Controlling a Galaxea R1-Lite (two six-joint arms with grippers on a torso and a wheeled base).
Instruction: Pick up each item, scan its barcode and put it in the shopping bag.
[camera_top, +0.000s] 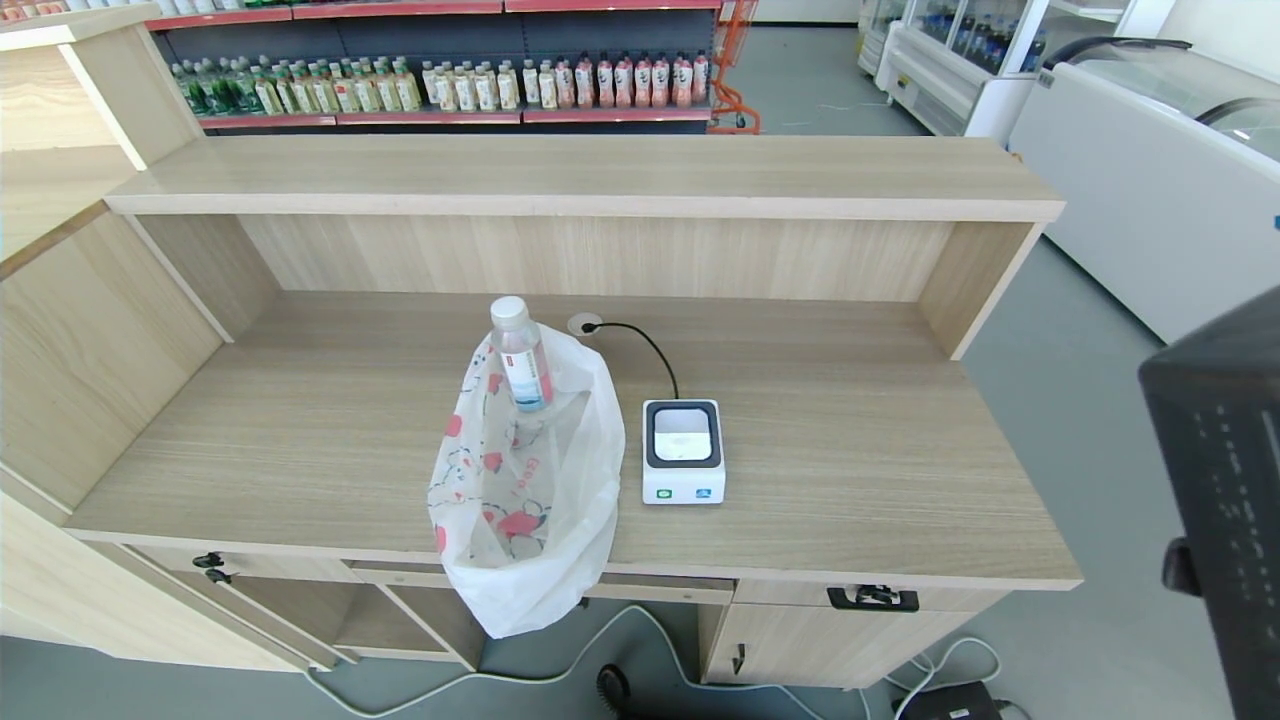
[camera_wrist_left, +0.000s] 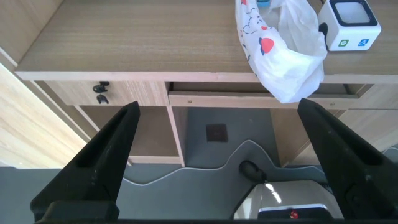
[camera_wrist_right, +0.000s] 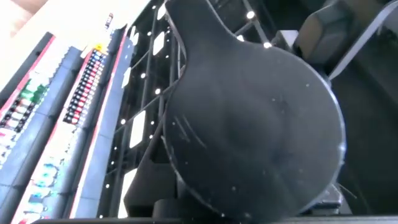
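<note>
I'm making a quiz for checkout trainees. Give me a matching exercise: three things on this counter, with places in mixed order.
1 clear plastic bottle with white cap
2 white plastic shopping bag with red print
3 white square barcode scanner

A drapes over the front edge of the wooden counter
B stands upright in the bag
C on the counter, right of the bag

Pairs: 1-B, 2-A, 3-C

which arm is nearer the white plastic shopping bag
Left. Left gripper sits in front of the overhanging white plastic shopping bag, before the wooden counter; right arm is off past its right end.
</note>
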